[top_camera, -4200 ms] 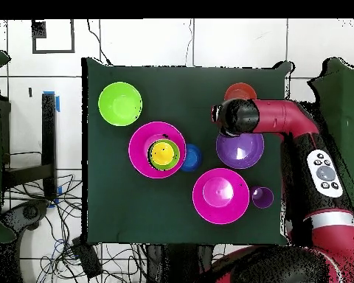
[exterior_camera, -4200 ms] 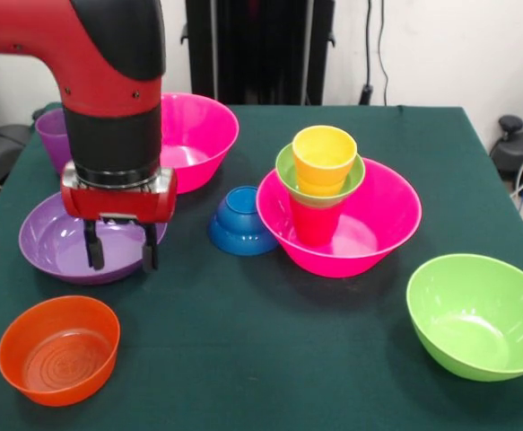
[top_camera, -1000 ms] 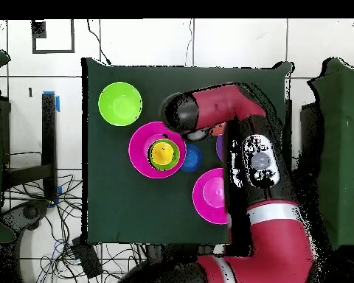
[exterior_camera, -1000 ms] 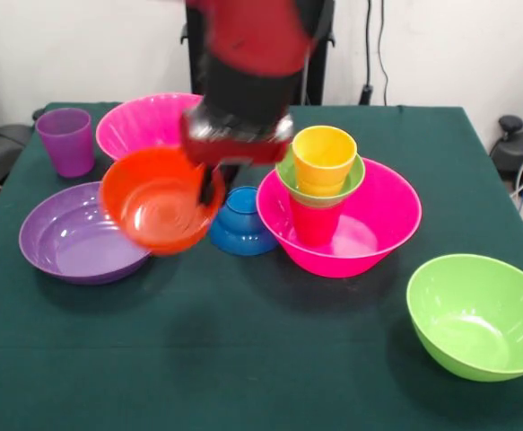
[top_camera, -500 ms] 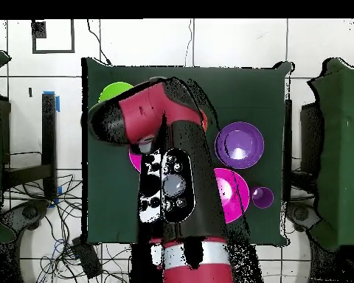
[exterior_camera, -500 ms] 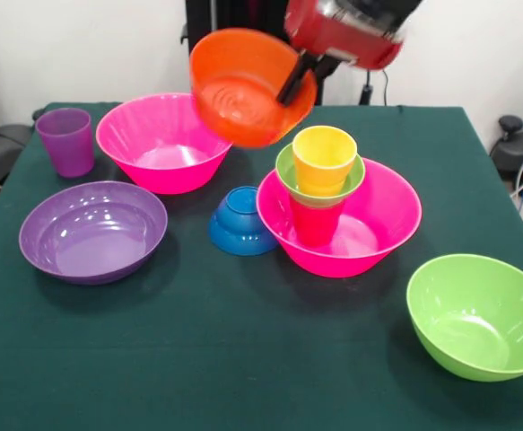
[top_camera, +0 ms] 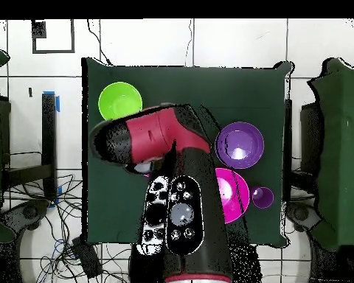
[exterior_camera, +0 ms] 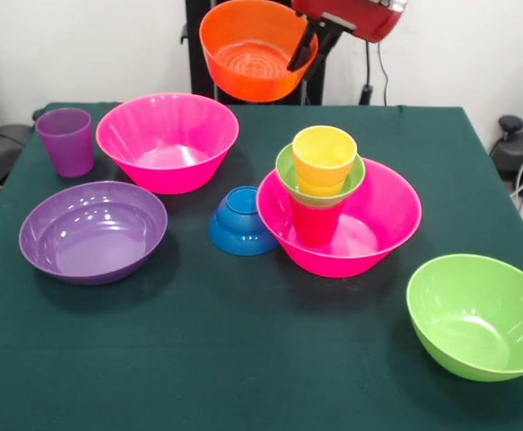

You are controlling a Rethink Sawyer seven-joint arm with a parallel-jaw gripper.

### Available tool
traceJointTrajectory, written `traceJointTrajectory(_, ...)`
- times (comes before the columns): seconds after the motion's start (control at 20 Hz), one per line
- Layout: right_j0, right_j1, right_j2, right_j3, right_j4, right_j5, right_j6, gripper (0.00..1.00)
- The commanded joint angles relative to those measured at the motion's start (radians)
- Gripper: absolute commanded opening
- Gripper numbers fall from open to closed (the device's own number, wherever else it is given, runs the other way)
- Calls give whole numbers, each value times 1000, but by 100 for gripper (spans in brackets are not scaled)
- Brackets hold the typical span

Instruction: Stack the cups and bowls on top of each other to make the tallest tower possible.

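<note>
Green cloth covers the table (exterior_camera: 243, 359) in the front view, with a white wall behind, the black pedestal (exterior_camera: 198, 45) at the far edge, and cables and dark gear off both sides. High above the far edge the gripper (exterior_camera: 301, 56) — black fingers under the red arm (exterior_camera: 360, 16) — is clamped on the rim of the orange bowl (exterior_camera: 248, 61), which hangs tilted in the air with its ridged inside facing the camera. Below it on the cloth stands a hot pink bowl (exterior_camera: 167, 144), with the ridged purple cup (exterior_camera: 65, 141) upright just beside it and the wide purple bowl (exterior_camera: 92, 231) nearer the camera. Further right, a second pink bowl (exterior_camera: 369, 224) holds a stack: the red cup (exterior_camera: 315, 224) at the bottom, the small green bowl (exterior_camera: 288, 175) on it, the yellow cup (exterior_camera: 324, 160) on top. The small blue bowl (exterior_camera: 241, 222) sits upside down on the cloth just beside this pink bowl. The lime green bowl (exterior_camera: 476, 316) sits well apart, at the near right.

Overhead, the arm (top_camera: 161, 136) covers the table's middle — gripper and orange bowl are hidden. Around it show the lime bowl (top_camera: 120, 101), purple bowl (top_camera: 240, 144), a pink bowl (top_camera: 235, 195) and the purple cup (top_camera: 262, 197). White tiled floor (top_camera: 231, 40) with cables surrounds the table.
</note>
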Motion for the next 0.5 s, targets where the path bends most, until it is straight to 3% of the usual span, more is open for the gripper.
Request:
traceJointTrajectory(0.05,-39,-75,-23,329,107,-220,179,0)
traceJointTrajectory(0.3,-21,-103,-11,397,145,-298,170,0)
traceJointTrajectory(0.5,27,-103,-31,356,142,-268,165,0)
